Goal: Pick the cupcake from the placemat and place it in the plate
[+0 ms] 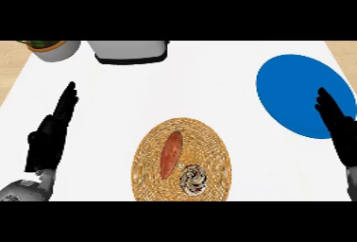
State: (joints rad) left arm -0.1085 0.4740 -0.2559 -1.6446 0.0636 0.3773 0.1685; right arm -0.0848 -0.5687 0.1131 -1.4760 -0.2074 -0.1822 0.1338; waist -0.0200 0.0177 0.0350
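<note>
A round woven placemat (146, 160) lies at the counter's near middle. On its lower right part sits the cupcake (194, 179), small, with brown and white swirls. A reddish oblong thing (171, 153), like a sweet potato, lies lengthwise beside it on the mat. The blue plate (293, 90) rests at the right. My right hand (339, 124) stands open with straight fingers, overlapping the plate's right edge. My left hand (52, 130) is open at the left, fingers up, far from the mat. Neither hand holds anything.
A grey pot with a plant (55, 49) stands at the far left corner. A grey and black appliance (130, 51) sits at the far edge beside it. The white counter (209, 94) spans the view, with wooden floor at both sides.
</note>
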